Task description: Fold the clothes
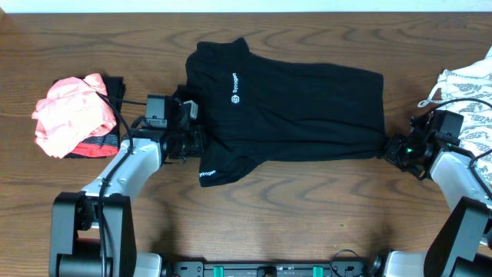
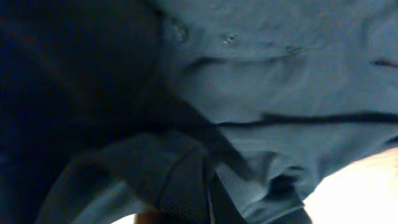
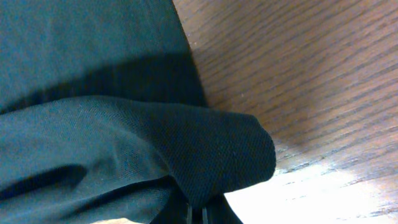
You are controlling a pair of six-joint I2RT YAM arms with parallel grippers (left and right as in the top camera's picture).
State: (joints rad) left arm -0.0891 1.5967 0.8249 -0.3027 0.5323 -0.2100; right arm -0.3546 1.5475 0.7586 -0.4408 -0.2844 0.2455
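A large black garment (image 1: 300, 108) with small white logo prints lies spread across the middle of the wooden table. My left gripper (image 1: 194, 142) is at its left edge, shut on a fold of the black fabric (image 2: 205, 186), which fills the left wrist view. My right gripper (image 1: 393, 148) is at the garment's lower right corner, shut on a bunched fold of the black fabric (image 3: 217, 155). A coral-pink garment (image 1: 73, 114) lies crumpled at the far left. A white leaf-patterned garment (image 1: 469, 92) lies at the far right edge.
The wooden table (image 1: 307, 208) shows bare wood along the front, below the black garment. A dark item (image 1: 115, 88) sits partly under the pink garment. Cables run along both arms.
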